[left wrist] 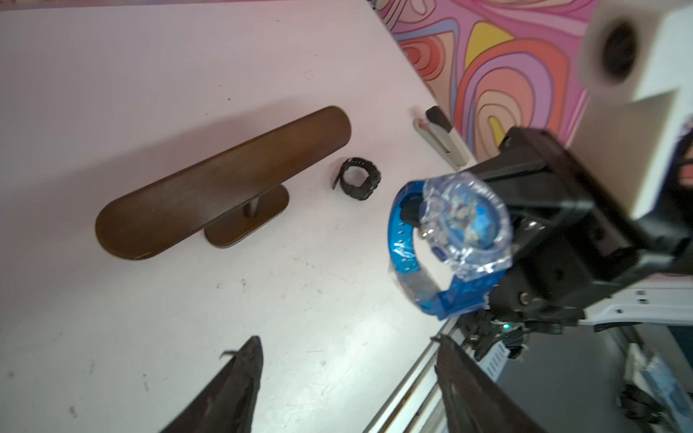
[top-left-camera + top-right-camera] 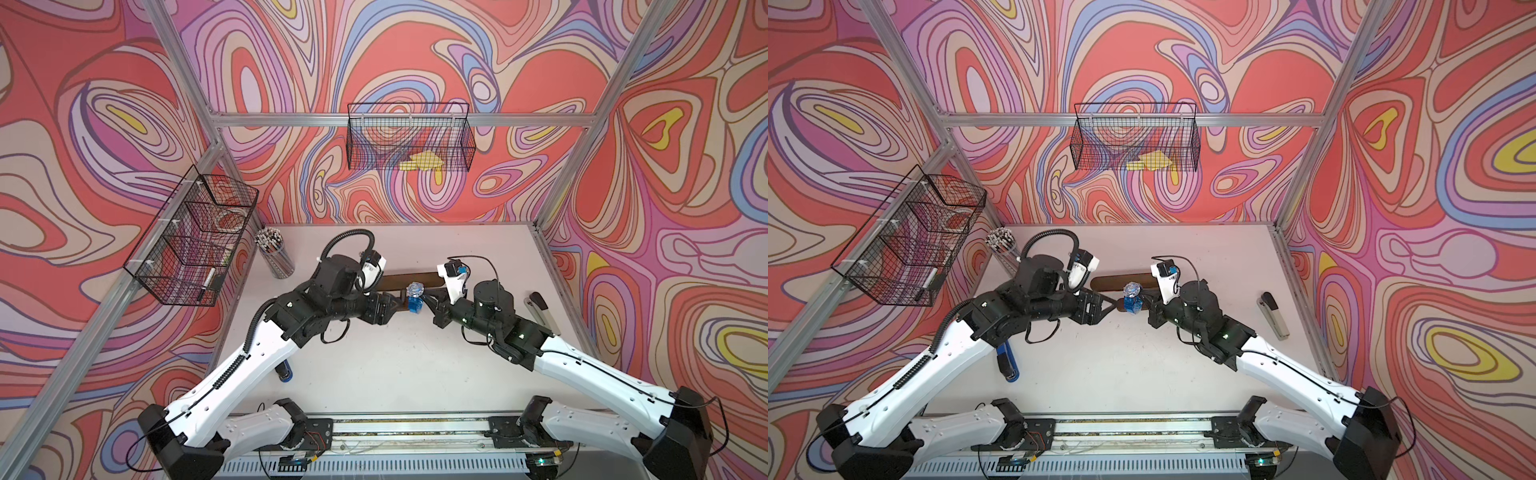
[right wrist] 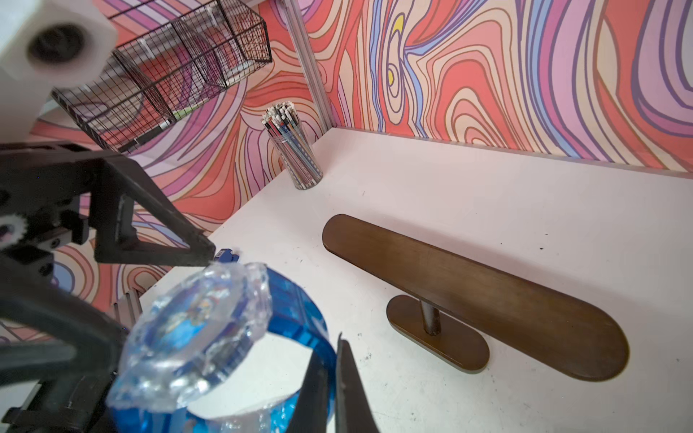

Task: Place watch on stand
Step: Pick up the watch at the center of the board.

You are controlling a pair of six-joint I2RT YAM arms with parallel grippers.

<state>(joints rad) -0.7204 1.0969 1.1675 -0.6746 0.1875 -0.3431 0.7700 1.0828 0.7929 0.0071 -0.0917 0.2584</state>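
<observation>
The watch (image 2: 414, 296) (image 2: 1133, 297) has a blue translucent strap and a clear case, and it hangs above the table between the two arms. My right gripper (image 3: 336, 346) is shut on its strap, with the looped strap and case (image 3: 195, 330) beside the jaws. My left gripper (image 1: 348, 339) stands open and holds nothing; the watch (image 1: 455, 232) is just ahead of its spread fingers. The dark brown wooden stand (image 2: 409, 279) (image 1: 221, 183) (image 3: 472, 292) stands upright on the table right behind the watch, and its bar is bare.
A small black watch (image 1: 356, 182) lies on the table past the stand's end. A stapler (image 2: 540, 309) lies at the right edge. A cup of pencils (image 2: 274, 255) stands at the back left, and a blue marker (image 2: 1007, 365) lies under my left arm. Wire baskets (image 2: 195, 237) hang on the walls.
</observation>
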